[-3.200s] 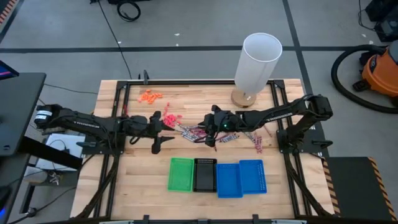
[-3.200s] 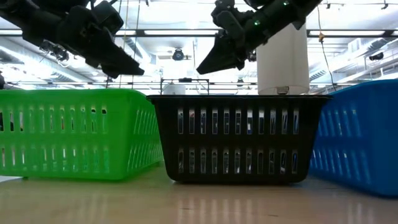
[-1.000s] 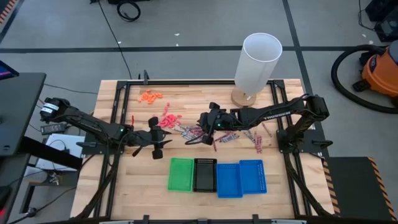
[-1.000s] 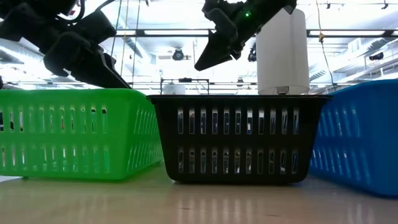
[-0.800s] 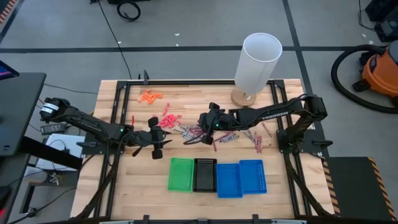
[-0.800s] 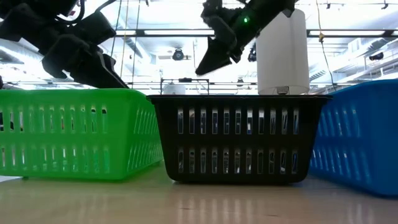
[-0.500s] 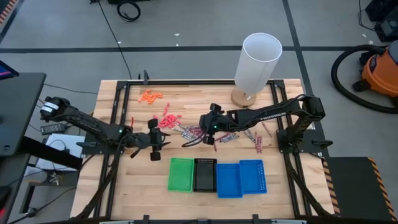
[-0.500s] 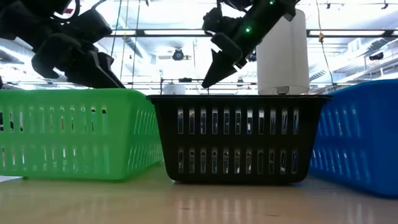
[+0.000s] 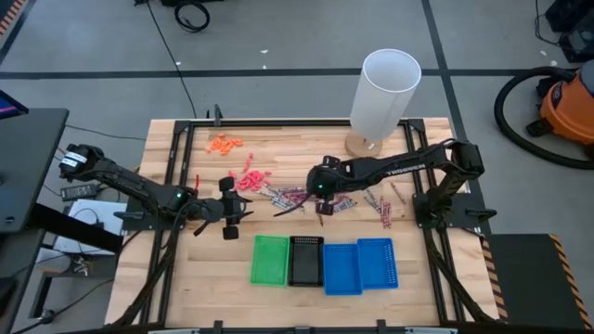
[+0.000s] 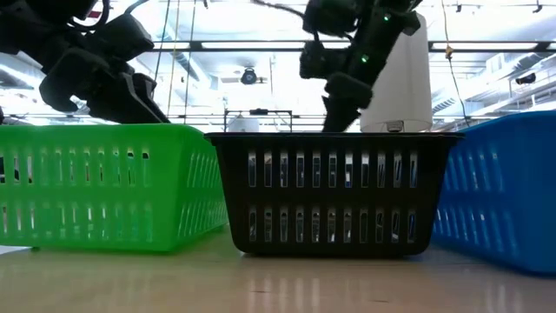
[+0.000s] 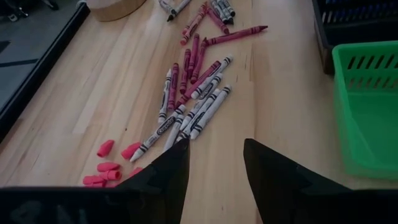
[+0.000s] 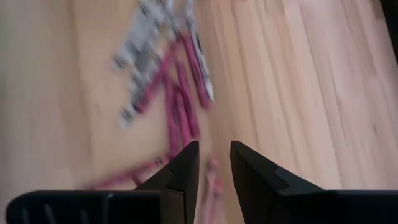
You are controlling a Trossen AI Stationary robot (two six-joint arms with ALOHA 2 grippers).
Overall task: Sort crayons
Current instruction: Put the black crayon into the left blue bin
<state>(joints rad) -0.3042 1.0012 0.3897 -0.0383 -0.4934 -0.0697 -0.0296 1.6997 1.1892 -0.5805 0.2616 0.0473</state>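
Grey-silver and dark maroon crayons [image 9: 290, 196] lie loose on the wooden table, with more crayons [image 9: 380, 206] to their right. In the left wrist view the crayons [image 11: 194, 93] fan out ahead of my left gripper [image 11: 214, 163], which hovers open left of the pile [image 9: 232, 213]. My right gripper [image 9: 308, 206] hangs over the pile, tipped steeply down. In its own view it [image 12: 214, 163] is open a little, with blurred crayons [image 12: 169, 93] beyond its tips and nothing between them.
Near the front edge stand a green tray [image 9: 270, 260], a black tray [image 9: 305, 261] and two blue trays [image 9: 360, 265]. Pink bits [image 9: 249, 176] and orange bits [image 9: 223, 144] lie at the far left. A white cylinder [image 9: 385, 88] stands at the back.
My right gripper has sunk toward the crayons and tipped from a shallow slant to pointing steeply down; its wrist has shifted a little toward the table's right.
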